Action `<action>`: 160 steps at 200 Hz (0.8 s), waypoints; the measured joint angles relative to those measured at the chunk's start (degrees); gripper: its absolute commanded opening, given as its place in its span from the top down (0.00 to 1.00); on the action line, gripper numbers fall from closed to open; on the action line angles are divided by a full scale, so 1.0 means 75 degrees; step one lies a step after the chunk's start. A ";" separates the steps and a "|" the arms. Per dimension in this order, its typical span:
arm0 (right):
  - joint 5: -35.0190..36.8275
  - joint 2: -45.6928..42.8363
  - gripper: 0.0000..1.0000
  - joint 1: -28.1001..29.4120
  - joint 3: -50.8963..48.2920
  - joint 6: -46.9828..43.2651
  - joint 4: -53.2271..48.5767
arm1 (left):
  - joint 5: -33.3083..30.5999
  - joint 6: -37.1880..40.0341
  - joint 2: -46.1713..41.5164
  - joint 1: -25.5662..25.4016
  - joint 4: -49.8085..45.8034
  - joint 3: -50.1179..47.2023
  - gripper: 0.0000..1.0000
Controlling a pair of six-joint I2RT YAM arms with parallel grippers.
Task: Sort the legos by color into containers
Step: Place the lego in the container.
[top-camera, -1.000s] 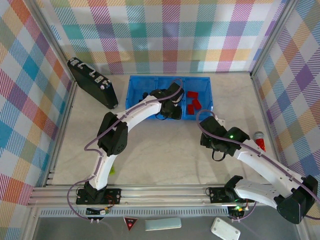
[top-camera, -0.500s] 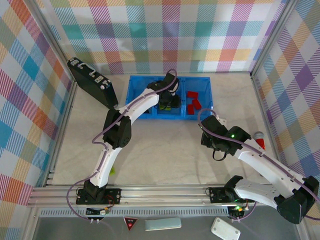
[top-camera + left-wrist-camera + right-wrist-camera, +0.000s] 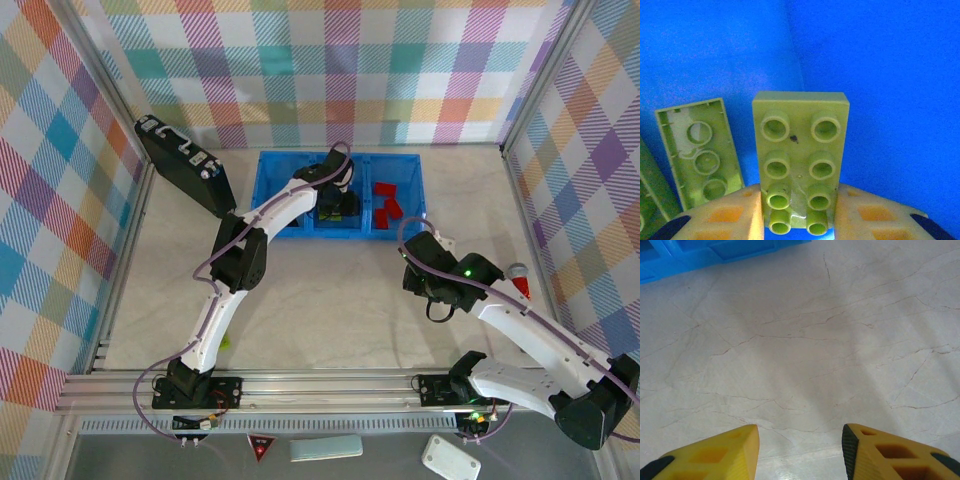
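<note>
My left gripper (image 3: 799,215) is shut on a lime-green lego (image 3: 800,150), studs up, its fingers (image 3: 735,215) pressed against both long sides. It hangs low over the middle compartment of the blue tray (image 3: 268,190), where my left gripper (image 3: 338,205) reaches in. Two other lime-green legos (image 3: 700,152) lie on that compartment's floor to the left, one of them underside up. Several red legos (image 3: 385,205) lie in the right compartment. My right gripper (image 3: 800,450) stands open over bare table with nothing between its fingers; from above, my right gripper (image 3: 415,245) sits just in front of the tray's right end.
A black case (image 3: 185,165) leans at the back left beside the tray. A red glittery cylinder (image 3: 519,280) lies near the right wall. A small green patch (image 3: 228,342) shows by the left arm's lower link. The tray's near edge (image 3: 690,255) lies ahead of my right gripper.
The left arm has stretched further back, lowering the green lego over the middle compartment. The right arm has stayed still.
</note>
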 measured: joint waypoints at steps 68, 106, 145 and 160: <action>-0.0003 -0.0055 0.51 0.0000 0.0000 0.0055 -0.0009 | 0.0047 0.0012 0.0035 0.0009 0.0093 0.0006 0.55; -0.0003 -0.0227 0.51 0.0000 0.0000 0.0073 -0.0020 | 0.0047 0.0041 0.0035 0.0009 0.0093 0.0006 0.54; -0.0003 -0.0239 0.51 0.0000 0.0000 0.0079 -0.0035 | 0.0047 0.0119 0.0023 0.0006 0.0093 0.0006 0.54; -0.0003 -0.0236 0.50 0.0000 0.0000 0.0076 -0.0032 | 0.0064 0.0166 -0.0050 0.0006 0.0096 -0.0055 0.54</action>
